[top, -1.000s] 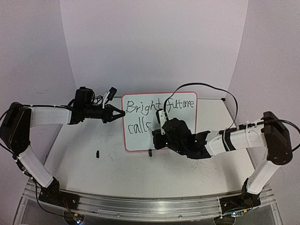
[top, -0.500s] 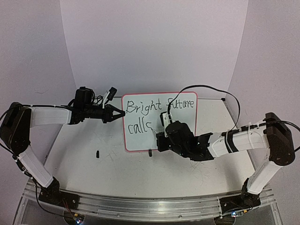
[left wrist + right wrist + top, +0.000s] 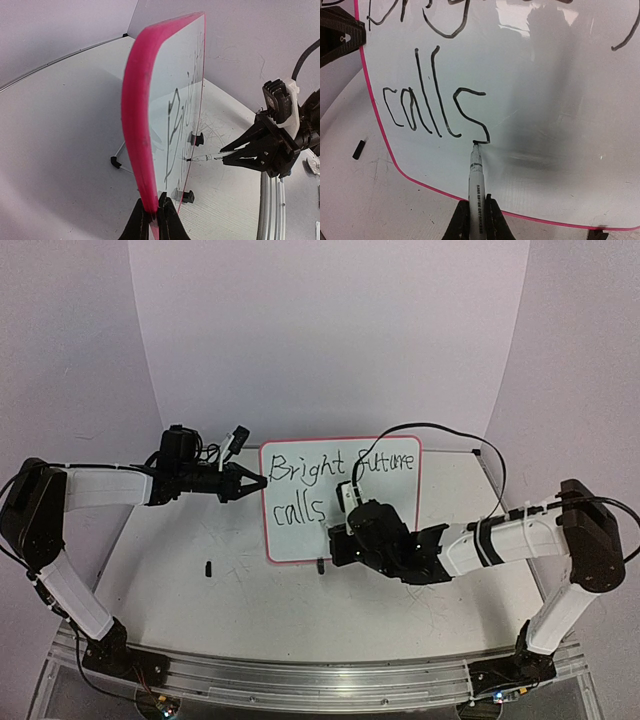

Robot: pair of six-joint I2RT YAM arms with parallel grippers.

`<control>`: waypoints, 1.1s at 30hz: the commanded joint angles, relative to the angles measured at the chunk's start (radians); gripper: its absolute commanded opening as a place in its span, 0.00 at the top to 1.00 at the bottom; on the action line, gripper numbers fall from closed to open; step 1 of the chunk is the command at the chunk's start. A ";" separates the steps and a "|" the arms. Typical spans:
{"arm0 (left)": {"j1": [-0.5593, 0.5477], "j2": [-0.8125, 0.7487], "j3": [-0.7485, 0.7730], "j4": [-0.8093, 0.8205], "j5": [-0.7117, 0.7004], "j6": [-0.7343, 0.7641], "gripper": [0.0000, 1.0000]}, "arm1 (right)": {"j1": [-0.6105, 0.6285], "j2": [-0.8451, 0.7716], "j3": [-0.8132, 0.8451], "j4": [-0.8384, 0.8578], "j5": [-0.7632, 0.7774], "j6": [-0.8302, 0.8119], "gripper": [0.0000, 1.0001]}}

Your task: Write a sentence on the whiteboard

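The whiteboard [image 3: 392, 508], white with a pink-red frame, stands upright at mid table. The sentence [image 3: 300, 508] reads "Bright future" on top and "calls" below in black. My left gripper [image 3: 263, 481] is shut on the board's left edge, and in the left wrist view [image 3: 154, 214] its jaws pinch the pink frame [image 3: 136, 110]. My right gripper [image 3: 338, 540] is shut on a white marker [image 3: 476, 182]. The marker's tip touches the board [image 3: 555, 100] at the bottom end of the "s" in "calls" [image 3: 436, 112]. The marker [image 3: 206, 158] also shows in the left wrist view.
A small black piece [image 3: 208, 567] lies on the table left of the board and shows in the right wrist view [image 3: 358, 149]. A black clip foot [image 3: 320, 565] sits at the board's lower edge. The right arm's cable [image 3: 440, 426] arcs over the board. Purple walls enclose the table.
My right gripper has drawn the marker down and round, and the "s" of "calls" now has its bottom stroke. The left arm and the board have not moved.
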 commanded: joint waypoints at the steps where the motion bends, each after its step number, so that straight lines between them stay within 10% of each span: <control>1: 0.004 -0.053 0.022 0.061 -0.035 0.058 1.00 | 0.002 0.034 0.065 0.015 0.003 -0.018 1.00; 33: 0.004 -0.051 0.021 0.059 -0.042 0.062 1.00 | 0.010 -0.080 -0.021 -0.008 0.048 0.001 1.00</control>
